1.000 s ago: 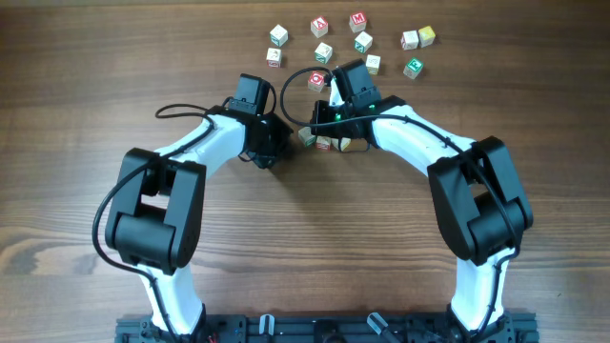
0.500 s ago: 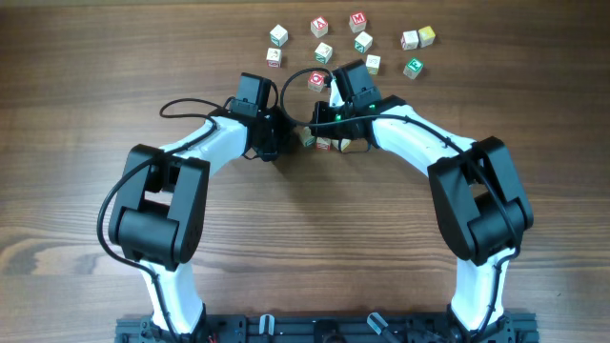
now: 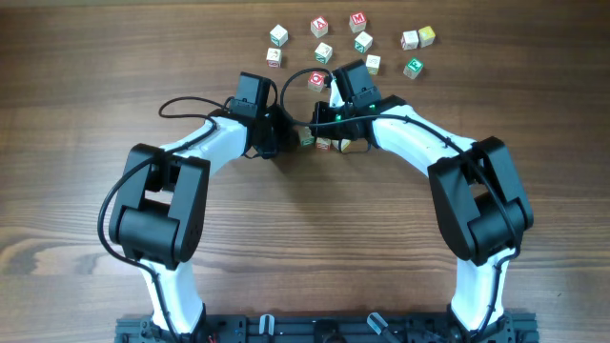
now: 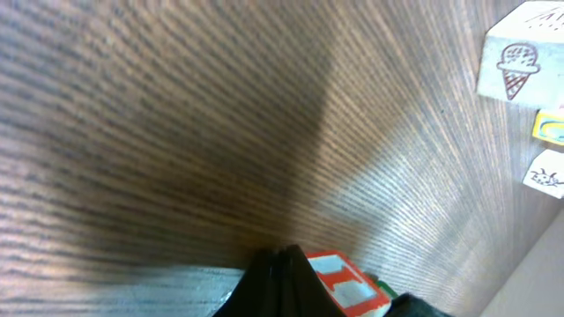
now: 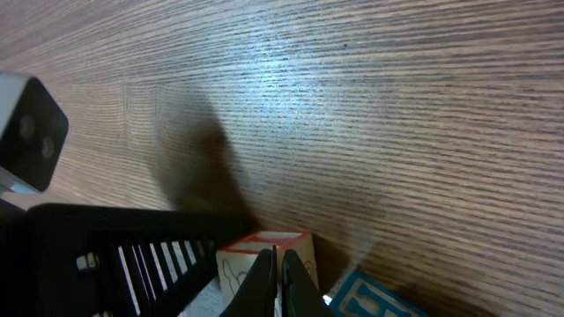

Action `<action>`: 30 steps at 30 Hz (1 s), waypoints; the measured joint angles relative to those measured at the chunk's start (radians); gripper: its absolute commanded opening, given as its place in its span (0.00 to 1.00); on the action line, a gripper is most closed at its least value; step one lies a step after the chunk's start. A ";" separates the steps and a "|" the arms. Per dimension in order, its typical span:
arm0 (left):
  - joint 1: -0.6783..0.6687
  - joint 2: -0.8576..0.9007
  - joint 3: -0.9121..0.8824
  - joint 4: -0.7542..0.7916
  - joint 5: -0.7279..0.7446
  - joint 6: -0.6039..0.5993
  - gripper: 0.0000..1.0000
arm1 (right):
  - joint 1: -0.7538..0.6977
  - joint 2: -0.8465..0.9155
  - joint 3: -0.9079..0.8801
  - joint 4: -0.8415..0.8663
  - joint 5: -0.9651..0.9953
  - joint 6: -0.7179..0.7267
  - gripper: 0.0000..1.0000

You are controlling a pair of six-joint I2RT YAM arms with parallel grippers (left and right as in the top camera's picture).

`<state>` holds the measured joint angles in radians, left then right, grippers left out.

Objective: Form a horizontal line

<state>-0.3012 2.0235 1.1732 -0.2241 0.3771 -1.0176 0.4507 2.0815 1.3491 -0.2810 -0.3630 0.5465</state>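
The horizontal line (image 3: 332, 143) is a short row of small letter cubes at the table's middle, partly hidden under my right arm. My left gripper (image 3: 289, 139) is shut and empty at the row's left end. In the left wrist view its closed fingertips (image 4: 282, 269) touch the side of a red-faced cube (image 4: 345, 280). My right gripper (image 3: 331, 133) is shut and empty over the row. In the right wrist view its closed fingertips (image 5: 278, 275) press against a red-edged cube (image 5: 264, 246), with a blue-lettered cube (image 5: 370, 299) beside it.
Several loose letter cubes lie scattered at the back, from one at the left (image 3: 277, 35) to one at the right (image 3: 413, 67). One red cube (image 3: 316, 79) lies close behind the arms. An ice-cream picture cube (image 4: 527, 55) shows in the left wrist view.
My left gripper has moved slightly towards the back of the table, at the left end of the row. The right arm has hardly moved.
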 measured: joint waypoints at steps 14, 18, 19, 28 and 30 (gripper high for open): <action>0.000 0.004 0.000 0.026 -0.013 0.000 0.08 | 0.000 0.000 0.000 -0.003 -0.004 0.003 0.05; 0.000 0.004 0.000 0.027 -0.013 0.000 0.09 | 0.000 0.000 0.000 -0.003 -0.004 0.003 0.05; 0.000 0.004 0.000 0.027 -0.013 0.000 0.09 | 0.000 0.000 0.000 -0.003 -0.004 0.003 0.05; 0.000 0.004 0.000 0.026 -0.013 0.000 0.08 | -0.006 0.000 0.000 -0.003 -0.008 0.003 0.05; 0.000 0.004 0.000 0.024 -0.012 0.000 0.08 | -0.015 0.000 0.000 -0.003 -0.011 0.003 0.05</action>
<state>-0.3012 2.0274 1.1732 -0.2005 0.3649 -1.0176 0.4358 2.0811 1.3491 -0.2844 -0.3740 0.5495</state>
